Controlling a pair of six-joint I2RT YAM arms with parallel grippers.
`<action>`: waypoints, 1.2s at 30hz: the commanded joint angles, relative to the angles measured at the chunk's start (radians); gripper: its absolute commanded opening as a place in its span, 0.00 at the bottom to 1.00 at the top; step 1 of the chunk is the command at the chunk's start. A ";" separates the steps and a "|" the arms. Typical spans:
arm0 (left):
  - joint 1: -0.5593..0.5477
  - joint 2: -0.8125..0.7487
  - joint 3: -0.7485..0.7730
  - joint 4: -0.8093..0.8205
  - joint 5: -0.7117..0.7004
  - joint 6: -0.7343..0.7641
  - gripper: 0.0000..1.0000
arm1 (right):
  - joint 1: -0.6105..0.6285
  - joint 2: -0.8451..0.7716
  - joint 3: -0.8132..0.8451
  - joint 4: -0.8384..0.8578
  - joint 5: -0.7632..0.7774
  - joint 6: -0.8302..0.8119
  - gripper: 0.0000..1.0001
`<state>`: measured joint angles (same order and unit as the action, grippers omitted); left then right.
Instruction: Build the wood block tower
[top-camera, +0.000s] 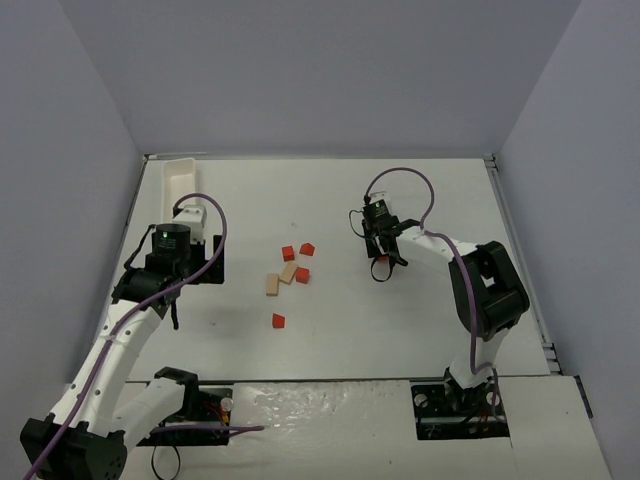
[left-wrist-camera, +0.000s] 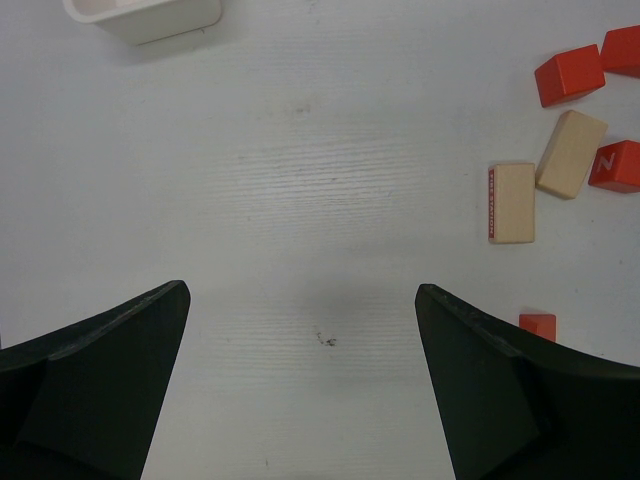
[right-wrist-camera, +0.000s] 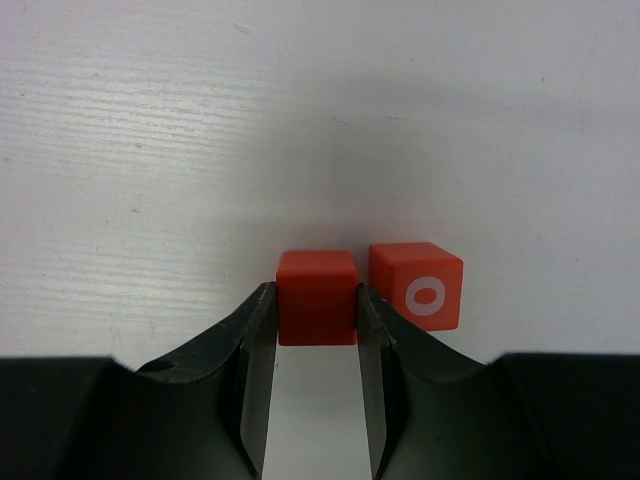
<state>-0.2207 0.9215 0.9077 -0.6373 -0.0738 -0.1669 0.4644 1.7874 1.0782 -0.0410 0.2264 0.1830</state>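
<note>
Left gripper (left-wrist-camera: 302, 290) spread wide open, aimed down and forward; right gripper (right-wrist-camera: 315, 290) pinched narrow, gripping, pointed steeply downward

Bare table (left-wrist-camera: 300, 150) under left gripper (left-wrist-camera: 302, 292), free passage. Blocks (top-camera: 290, 265) clutter centre (lone cube (top-camera: 278, 321) nearer the bases). O cube (right-wrist-camera: 416, 286) just beside right gripper's (right-wrist-camera: 316, 300) held cube (right-wrist-camera: 317, 270), narrow gap; tray (top-camera: 178, 180) in far-left corner.
</note>
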 joint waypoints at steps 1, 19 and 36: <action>0.000 0.003 0.025 0.050 0.011 0.009 0.95 | -0.006 -0.044 0.005 0.030 0.032 0.015 0.12; 0.000 0.005 0.024 0.050 0.016 0.009 0.95 | -0.006 -0.060 0.025 0.030 0.023 0.013 0.30; 0.000 0.007 0.023 0.050 0.014 0.009 0.95 | -0.006 -0.065 0.042 0.030 0.013 0.010 0.36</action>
<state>-0.2211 0.9226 0.9077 -0.6373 -0.0669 -0.1669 0.4644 1.7870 1.0790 -0.0410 0.2249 0.1837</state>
